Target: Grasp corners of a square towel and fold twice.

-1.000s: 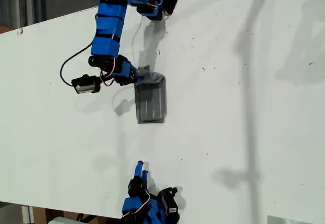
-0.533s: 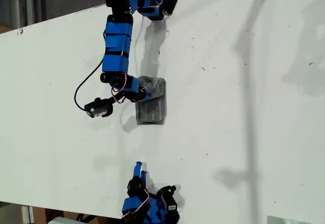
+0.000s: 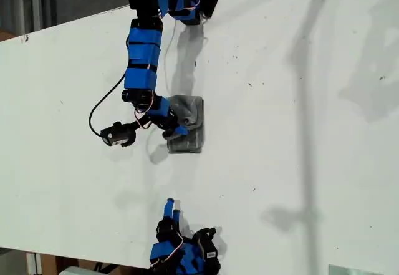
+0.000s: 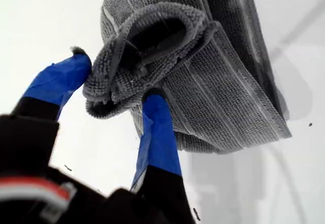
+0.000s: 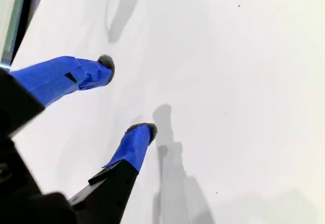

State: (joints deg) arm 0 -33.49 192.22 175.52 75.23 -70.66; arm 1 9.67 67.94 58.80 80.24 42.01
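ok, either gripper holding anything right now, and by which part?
My first gripper pinches the towel at a bunched-up edge fold; whether that is a corner cannot be told. My second gripper is open over the bare table.

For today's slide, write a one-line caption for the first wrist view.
My first gripper pinches a rolled-up edge of the folded grey striped towel on the white table.

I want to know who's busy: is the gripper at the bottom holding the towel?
No, my second gripper is open over bare table, nothing between its fingers.
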